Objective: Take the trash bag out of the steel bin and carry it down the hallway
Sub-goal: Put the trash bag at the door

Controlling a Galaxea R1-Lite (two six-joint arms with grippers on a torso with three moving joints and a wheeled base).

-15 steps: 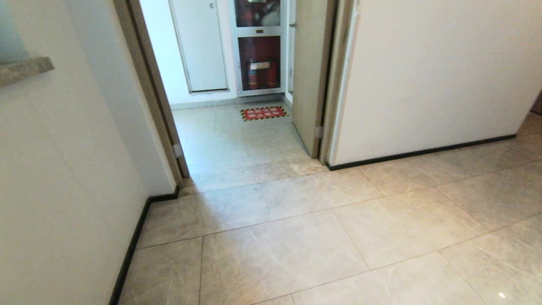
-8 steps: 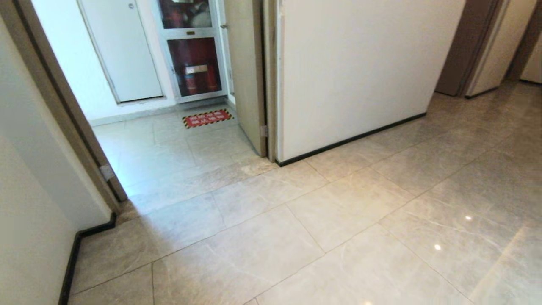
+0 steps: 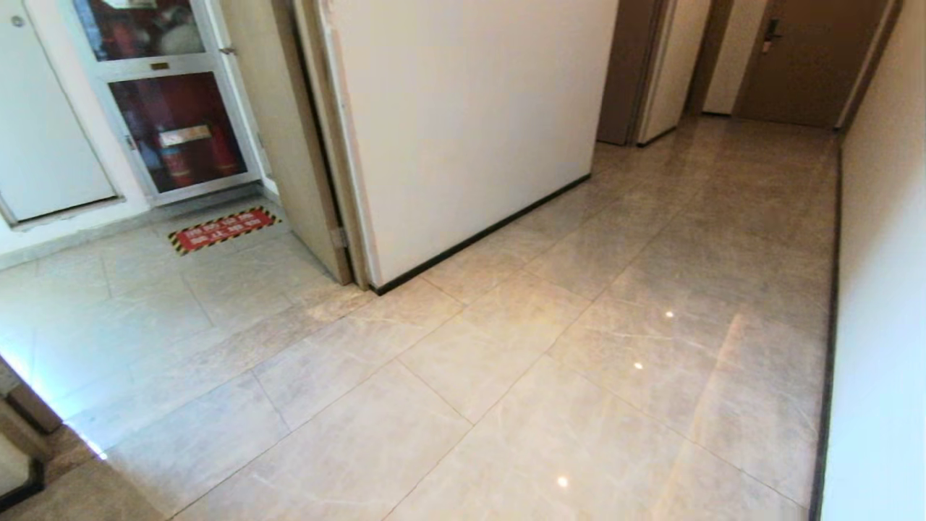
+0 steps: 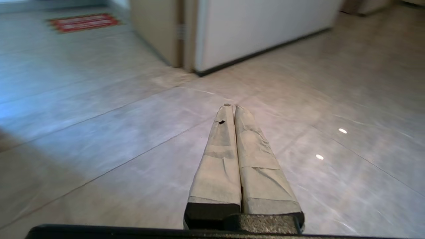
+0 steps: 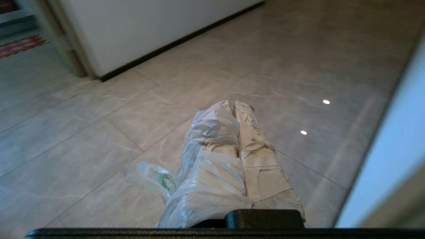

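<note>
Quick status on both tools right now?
Left tool: closed, empty.
Right tool: closed on the trash bag.

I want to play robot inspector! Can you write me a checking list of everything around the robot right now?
Surface: glossy beige tiled floor, shiny light spots on it.
Job's things: trash bag draped over the right gripper's fingers; no bin seen.
Clutter: nothing seen.
Grippers: right gripper shut on the trash bag; left gripper shut, holding nothing.
Cables: nothing seen.
Surroundings: white wall with black baseboard, open doorway on the left, red striped floor sign, glass-fronted cabinet, brown door at the far end.
</note>
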